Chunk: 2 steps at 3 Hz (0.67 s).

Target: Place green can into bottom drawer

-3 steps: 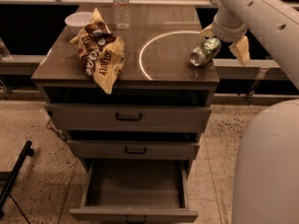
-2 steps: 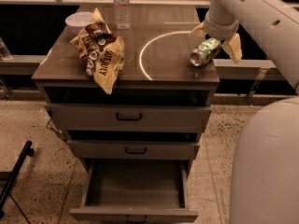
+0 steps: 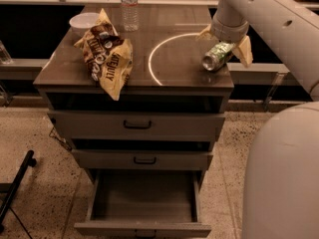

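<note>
Fingers (image 3: 243, 51) of the gripper (image 3: 225, 46) stand spread apart, not clamped on anything, one on each side of the green can (image 3: 217, 57). A second ago both fingers showed, one behind the can and one to its right. Since then the wrist has shifted left and turned, and the pair still straddles it. The can itself has barely moved.

It lies on its side on the cabinet top (image 3: 184, 76), near the right front corner, with its shiny silver end pointing toward the front edge. A thin bright ring (image 3: 151, 59) is marked on the dark top just to the left of the can. Farther left lies a crumpled snack bag (image 3: 107, 59), with a white bowl (image 3: 83, 20) behind it and a clear water bottle (image 3: 129, 6) upright at the back.

Below the top, two grey drawers (image 3: 137, 125) with black handles are closed. Under them the bottom drawer (image 3: 142, 229) is pulled out, its flat floor showing. The cabinet stands on a speckled floor (image 3: 35, 133), and the robot's pale arm (image 3: 271, 21) comes in from the upper right.

One finger sits behind and left of the can, apart from it. The other is at its far right end, just beside it or touching; which of the two cannot be told.
</note>
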### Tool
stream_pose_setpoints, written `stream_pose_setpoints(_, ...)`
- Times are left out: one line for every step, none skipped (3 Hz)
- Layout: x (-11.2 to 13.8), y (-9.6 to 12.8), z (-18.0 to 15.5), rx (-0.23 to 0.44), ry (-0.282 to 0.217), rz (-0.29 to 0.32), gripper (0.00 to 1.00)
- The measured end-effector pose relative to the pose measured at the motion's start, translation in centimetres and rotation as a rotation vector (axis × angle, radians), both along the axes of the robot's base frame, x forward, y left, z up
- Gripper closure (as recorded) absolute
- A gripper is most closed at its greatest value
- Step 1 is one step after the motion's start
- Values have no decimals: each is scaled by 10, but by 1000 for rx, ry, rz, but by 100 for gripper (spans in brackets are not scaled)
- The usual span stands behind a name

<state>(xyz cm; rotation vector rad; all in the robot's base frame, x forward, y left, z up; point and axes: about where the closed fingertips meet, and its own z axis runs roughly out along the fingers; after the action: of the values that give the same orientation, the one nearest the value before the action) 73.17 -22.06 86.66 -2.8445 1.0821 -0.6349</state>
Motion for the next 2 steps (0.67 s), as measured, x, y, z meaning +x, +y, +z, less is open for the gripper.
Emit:
stream_pose_setpoints(1,0,-4,0,4,1,26)
stream_pose_setpoints(2,1,-7,-1,7,2,49)
